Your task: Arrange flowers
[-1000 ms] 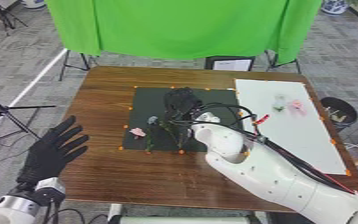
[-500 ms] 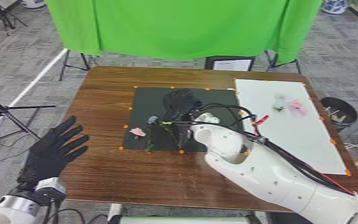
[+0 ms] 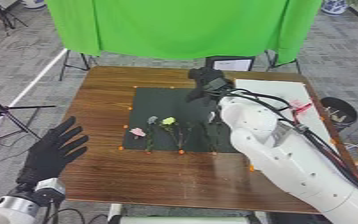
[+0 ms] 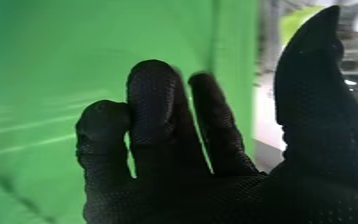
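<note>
My left hand [image 3: 51, 152] and right hand [image 3: 209, 81] are open, empty; swinging the right too low could knock the yellow flower [image 3: 168, 121] askew.

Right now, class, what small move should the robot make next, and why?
Probably ease the right hand right, toward the pink flower on the white sheet: the hand is open and empty near the far edge of the dark mat, and that flower is not on the mat yet.
</note>
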